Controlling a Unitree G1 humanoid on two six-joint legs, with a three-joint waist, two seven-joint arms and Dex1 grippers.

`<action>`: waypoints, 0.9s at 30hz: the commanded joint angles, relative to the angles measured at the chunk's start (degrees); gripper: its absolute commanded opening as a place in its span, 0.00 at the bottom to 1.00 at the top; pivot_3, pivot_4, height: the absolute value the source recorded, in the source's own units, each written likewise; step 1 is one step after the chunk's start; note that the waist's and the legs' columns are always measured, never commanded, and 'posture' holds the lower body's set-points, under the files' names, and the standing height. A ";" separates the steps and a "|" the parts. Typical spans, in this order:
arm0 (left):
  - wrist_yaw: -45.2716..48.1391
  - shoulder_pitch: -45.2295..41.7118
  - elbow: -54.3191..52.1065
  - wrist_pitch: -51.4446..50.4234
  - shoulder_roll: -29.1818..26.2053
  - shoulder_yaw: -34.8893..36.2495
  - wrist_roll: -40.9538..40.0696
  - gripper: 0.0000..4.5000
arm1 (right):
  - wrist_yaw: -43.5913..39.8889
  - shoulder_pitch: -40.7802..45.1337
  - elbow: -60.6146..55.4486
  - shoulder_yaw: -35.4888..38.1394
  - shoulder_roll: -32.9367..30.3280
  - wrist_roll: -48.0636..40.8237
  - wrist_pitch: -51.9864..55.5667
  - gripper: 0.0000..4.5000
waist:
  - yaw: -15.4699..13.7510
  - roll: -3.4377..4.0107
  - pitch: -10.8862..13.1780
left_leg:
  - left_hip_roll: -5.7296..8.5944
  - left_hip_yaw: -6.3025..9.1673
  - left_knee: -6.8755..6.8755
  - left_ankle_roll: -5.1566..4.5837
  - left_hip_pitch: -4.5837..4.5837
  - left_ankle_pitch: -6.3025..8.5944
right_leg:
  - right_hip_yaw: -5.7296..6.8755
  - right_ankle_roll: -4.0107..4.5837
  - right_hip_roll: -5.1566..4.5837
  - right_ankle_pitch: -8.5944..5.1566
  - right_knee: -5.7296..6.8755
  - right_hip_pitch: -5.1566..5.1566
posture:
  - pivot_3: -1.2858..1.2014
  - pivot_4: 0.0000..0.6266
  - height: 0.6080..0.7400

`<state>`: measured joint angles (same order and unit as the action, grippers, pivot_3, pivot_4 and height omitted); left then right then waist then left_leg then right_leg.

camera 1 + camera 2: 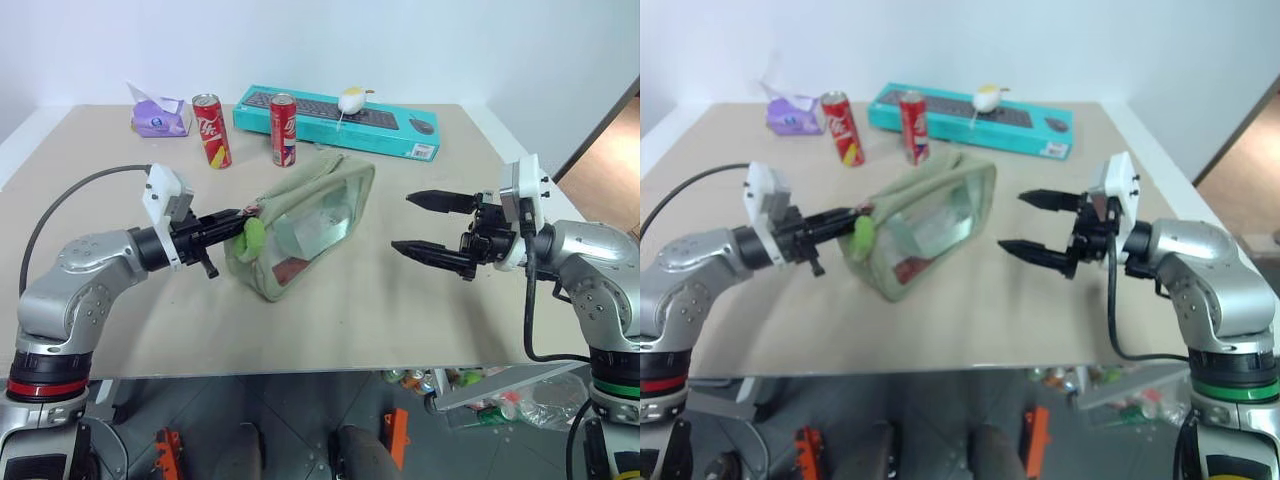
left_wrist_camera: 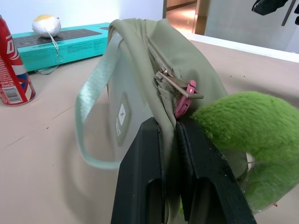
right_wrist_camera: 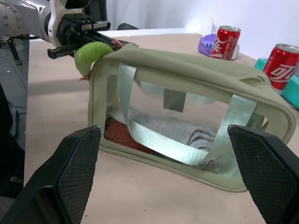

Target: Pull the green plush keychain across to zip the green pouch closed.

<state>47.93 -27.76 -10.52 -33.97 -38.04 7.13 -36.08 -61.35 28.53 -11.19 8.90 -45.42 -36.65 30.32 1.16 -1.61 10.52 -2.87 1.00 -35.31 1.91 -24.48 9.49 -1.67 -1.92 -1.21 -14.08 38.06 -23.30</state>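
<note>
The green pouch (image 1: 310, 225) stands on the table's middle, its clear window facing me and its webbing strap (image 3: 154, 140) hanging down. The green plush keychain (image 1: 252, 237) hangs at the pouch's left end, by a pink zipper pull (image 2: 183, 99). My left gripper (image 1: 235, 218) is shut on the pouch's end fabric just below that pull, with the keychain (image 2: 243, 121) pressed against one finger. My right gripper (image 1: 415, 222) is open, level, a little way off the pouch's right end and not touching it.
Two red soda cans (image 1: 212, 130) (image 1: 283, 128) stand behind the pouch. Further back lie a teal keyboard box (image 1: 400, 135) with a white plush (image 1: 351, 100) on it, and a purple item (image 1: 160, 117) at the far left. The table's front edge (image 1: 300, 370) is close.
</note>
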 commanded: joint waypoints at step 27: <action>38.23 -24.00 24.23 20.80 1.23 -12.16 8.79 0.00 | 1.50 -1.25 -0.24 6.43 -4.22 0.93 -2.19 1.00 | 0.01 0.02 0.01 | -0.01 0.01 -0.01 -0.03 -0.10 0.02 | 0.00 0.00 0.08 -0.04 0.00 -0.08 | 0.52 0.24 1.00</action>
<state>83.82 -48.83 12.71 -14.55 -37.14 -5.73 -26.71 -60.37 27.10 -9.03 12.94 -48.70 -34.71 28.28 1.17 -1.60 10.53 -2.88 1.02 -35.32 1.87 -24.60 9.51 -1.66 -1.93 -1.13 -14.12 38.07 -23.38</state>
